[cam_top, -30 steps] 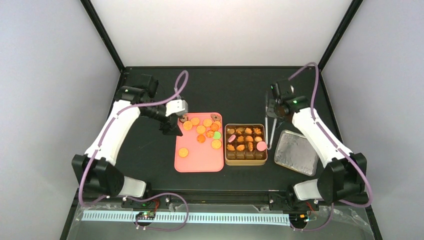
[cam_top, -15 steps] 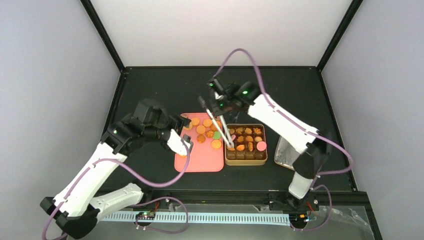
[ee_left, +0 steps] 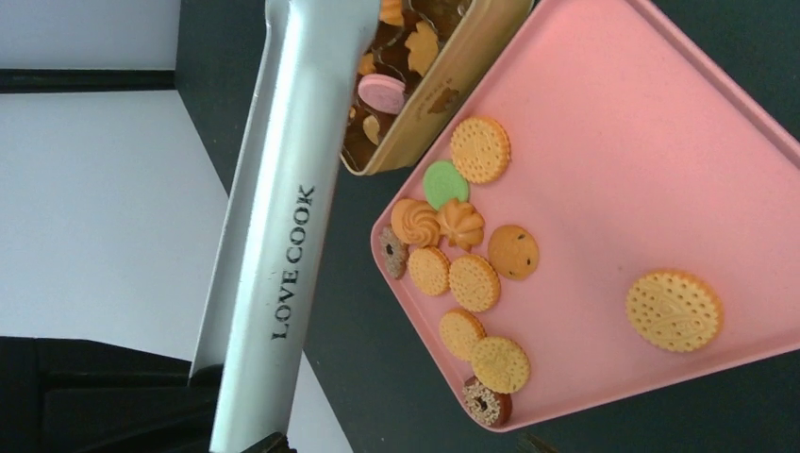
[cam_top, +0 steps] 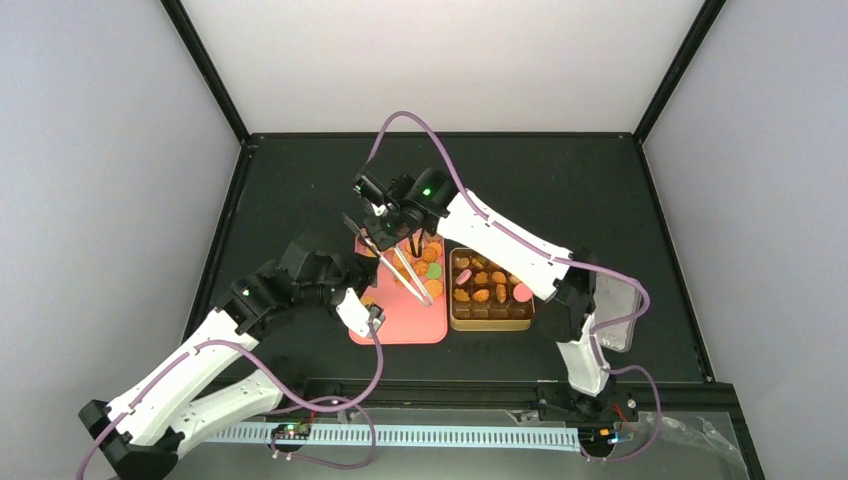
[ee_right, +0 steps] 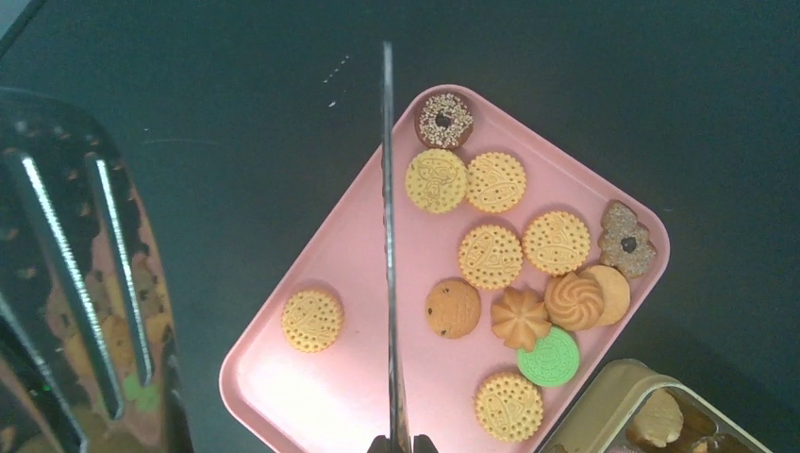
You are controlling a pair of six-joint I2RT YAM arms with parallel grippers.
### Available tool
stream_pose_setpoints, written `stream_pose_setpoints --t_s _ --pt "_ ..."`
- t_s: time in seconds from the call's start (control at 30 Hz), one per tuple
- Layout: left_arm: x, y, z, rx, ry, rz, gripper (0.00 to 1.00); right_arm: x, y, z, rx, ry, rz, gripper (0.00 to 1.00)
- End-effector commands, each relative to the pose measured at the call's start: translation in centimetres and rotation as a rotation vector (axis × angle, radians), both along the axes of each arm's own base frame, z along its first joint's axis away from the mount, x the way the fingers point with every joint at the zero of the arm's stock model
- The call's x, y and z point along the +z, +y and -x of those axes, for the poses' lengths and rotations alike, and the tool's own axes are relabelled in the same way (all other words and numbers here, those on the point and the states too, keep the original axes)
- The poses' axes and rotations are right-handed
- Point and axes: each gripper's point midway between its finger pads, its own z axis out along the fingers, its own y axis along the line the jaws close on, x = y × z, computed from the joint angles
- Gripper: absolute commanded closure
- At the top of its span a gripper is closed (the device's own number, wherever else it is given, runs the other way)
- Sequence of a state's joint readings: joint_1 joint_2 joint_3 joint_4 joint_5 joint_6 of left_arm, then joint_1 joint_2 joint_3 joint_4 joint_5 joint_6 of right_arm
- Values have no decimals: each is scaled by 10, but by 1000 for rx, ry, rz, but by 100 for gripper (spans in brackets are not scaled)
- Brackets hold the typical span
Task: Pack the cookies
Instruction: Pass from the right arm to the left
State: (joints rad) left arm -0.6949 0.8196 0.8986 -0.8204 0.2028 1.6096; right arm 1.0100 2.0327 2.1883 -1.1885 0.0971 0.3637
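The cookies (ee_right: 491, 255) lie in a cluster at the far end of the pink tray (ee_right: 311, 396), mostly orange rounds with one green cookie (ee_right: 550, 356). A lone cookie (ee_right: 312, 320) sits apart near the tray's front. More cookies fill the gold tin (cam_top: 490, 322). My right gripper (ee_right: 398, 444) is shut on the metal tongs (cam_top: 400, 265), which slant down over the tray. The left gripper (cam_top: 365, 310) hovers at the tray's left edge. Its fingers do not show clearly. In the left wrist view the tongs (ee_left: 283, 236) stand left of the tray's cookies (ee_left: 472, 274).
The tin's silver lid (cam_top: 620, 310) lies right of the tin, partly behind the right arm. The right arm stretches across above the tin. Black tabletop surrounds the tray, and the enclosure's walls rise on both sides.
The right arm has swung left with the tongs, from above the tin to above the tray. The left arm has dropped back toward the tray's near left edge.
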Motion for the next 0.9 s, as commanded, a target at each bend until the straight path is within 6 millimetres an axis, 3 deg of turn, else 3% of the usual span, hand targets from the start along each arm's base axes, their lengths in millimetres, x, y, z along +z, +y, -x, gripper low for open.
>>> stream_pose_setpoints --t_s 0.0,0.17,0.33,0.67,0.87 --pt "6 1 -15 15 -136 -11 37 -8 1 11 27 7 67 99" --pt "24 -2 -25 86 -187 99 36 -14 0 18 30 28 55 99" --pt "40 1 -36 150 -366 256 33 -5 6 32 63 98 -72 99" --pt "74 5 -20 92 -661 469 32 29 14 56 170 298 -388 99" --pt "86 4 -9 33 -762 511 32 28 16 66 193 365 -424 99"
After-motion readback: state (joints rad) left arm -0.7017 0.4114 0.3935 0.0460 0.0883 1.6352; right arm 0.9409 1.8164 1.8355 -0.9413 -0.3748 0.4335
